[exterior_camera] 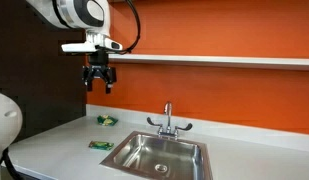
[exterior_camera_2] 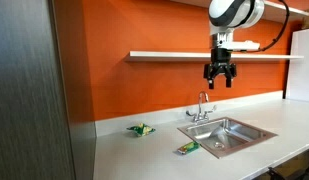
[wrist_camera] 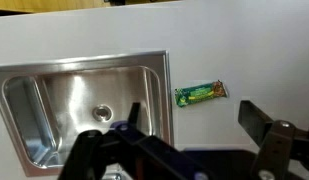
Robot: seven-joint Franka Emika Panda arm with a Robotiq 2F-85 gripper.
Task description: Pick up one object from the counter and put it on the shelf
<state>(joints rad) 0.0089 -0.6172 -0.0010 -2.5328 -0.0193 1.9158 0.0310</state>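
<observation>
Lying beside sink [wrist_camera: 144,100], object [wrist_camera: 200,93], lumpy item [exterior_camera: 106,120] nearby

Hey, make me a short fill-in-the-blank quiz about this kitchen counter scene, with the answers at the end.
1. The wall behind the shelf is painted ____.
2. The flat green packet lies on the counter right beside the steel ____.
3. The gripper hangs open up near the shelf, holding ____.
Missing words: orange; sink; nothing.
</observation>
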